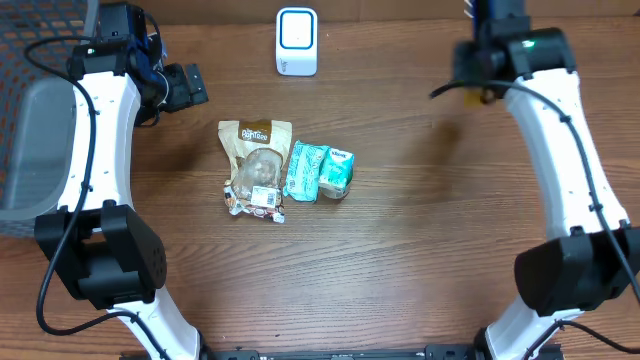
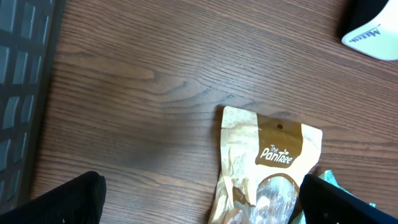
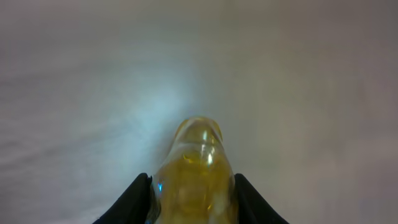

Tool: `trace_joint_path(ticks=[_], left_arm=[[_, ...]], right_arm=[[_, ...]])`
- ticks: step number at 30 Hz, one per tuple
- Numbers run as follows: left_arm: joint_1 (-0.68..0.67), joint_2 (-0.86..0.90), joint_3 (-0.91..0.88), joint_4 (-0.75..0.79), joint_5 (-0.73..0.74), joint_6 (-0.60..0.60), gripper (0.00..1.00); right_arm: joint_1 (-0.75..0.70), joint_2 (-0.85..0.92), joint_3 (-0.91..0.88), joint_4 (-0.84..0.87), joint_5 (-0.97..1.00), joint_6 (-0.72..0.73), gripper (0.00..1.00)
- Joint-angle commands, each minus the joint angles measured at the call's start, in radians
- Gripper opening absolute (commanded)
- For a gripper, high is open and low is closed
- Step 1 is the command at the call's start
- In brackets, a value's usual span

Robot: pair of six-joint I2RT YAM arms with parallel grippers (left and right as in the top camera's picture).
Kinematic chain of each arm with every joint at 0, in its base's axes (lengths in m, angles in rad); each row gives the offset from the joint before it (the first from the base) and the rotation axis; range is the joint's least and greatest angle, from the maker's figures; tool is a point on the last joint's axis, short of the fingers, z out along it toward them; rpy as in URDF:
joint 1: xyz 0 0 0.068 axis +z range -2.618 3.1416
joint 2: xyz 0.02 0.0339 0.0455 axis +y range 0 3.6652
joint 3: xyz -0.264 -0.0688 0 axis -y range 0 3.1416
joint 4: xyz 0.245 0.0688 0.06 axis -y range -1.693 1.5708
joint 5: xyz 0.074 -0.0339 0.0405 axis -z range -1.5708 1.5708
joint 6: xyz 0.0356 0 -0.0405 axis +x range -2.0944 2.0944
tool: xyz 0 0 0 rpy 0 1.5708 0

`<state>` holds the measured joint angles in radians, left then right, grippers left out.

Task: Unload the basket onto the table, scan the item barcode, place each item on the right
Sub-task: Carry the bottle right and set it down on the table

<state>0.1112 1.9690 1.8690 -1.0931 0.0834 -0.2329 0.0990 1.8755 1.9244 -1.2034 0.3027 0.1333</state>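
Spanning the scene, the wooden counter [image 1: 420, 260] bears a grey basket [image 1: 30, 140] at its left edge, a brown Pantree pouch [image 1: 255, 165] near the middle, the white scanner [image 1: 297, 40] at the far edge, and two teal packets [image 1: 305, 170] touching the pouch. The left pincer [image 1: 185, 88] hangs spread wide and empty between basket and pouch. The right pincer [image 3: 193, 186] is clamped on a small amber item [image 3: 196, 155], well right of the scanner. Release seems to be the step in hand. Next, the item must be let go on the counter's right side, away from the scanner.
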Motion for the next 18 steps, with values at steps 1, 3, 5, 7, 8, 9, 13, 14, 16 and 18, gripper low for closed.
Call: trace_joint_path(ticks=[1,3,5,7,8,9,13,14,16,18], left_arm=[[-0.008,-0.014,0.013,-0.002,0.011,0.016,1.0],[-0.008,-0.014,0.013,-0.002,0.011,0.016,1.0],[-0.008,-0.014,0.013,-0.002,0.011,0.016,1.0],[-0.008,-0.014,0.013,-0.002,0.011,0.016,0.99],[-0.008,-0.014,0.013,-0.002,0.011,0.016,1.0],[-0.008,-0.014,0.013,-0.002,0.011,0.016,0.99],[-0.008,-0.014,0.013,-0.002,0.011,0.016,1.0],[-0.008,-0.014,0.013,-0.002,0.011,0.016,1.0],[-0.008,-0.014,0.013,-0.002,0.011,0.016,1.0],[-0.008,-0.014,0.013,-0.002,0.011,0.016,0.99]], right_arm=[[-0.087,-0.011,-0.019,-0.082,-0.002,0.185,0.29],[-0.132,-0.011,-0.042,-0.109,-0.039,0.185,0.29],[-0.179,-0.011,-0.07,-0.115,-0.082,0.185,0.31],[-0.215,-0.011,-0.097,-0.109,-0.113,0.185,0.32],[-0.23,-0.011,-0.11,-0.106,-0.123,0.185,0.32],[-0.241,-0.011,-0.122,-0.102,-0.126,0.185,0.32],[-0.276,-0.011,-0.181,-0.074,-0.125,0.185,0.38],[-0.28,-0.011,-0.195,-0.065,-0.125,0.185,0.4],[-0.285,-0.011,-0.218,-0.045,-0.125,0.185,0.45],[-0.285,-0.011,-0.234,-0.027,-0.125,0.185,0.49]])
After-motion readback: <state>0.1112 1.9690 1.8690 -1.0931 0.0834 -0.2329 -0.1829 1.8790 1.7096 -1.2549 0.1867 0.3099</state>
